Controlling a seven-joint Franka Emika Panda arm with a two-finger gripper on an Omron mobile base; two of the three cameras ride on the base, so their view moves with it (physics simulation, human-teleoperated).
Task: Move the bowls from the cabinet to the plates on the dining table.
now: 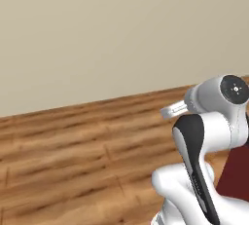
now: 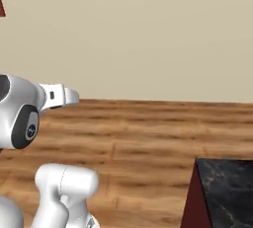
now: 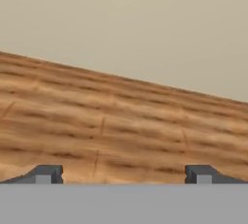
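No readable text, label, brand, number or sign showing anywhere in these views.

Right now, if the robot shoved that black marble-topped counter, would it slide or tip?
Probably neither: the counter looks like a stone slab on a dark red base dropping toward the wooden floor, so it is likely heavy and stiff. Its smooth-looking top is probably slippery.
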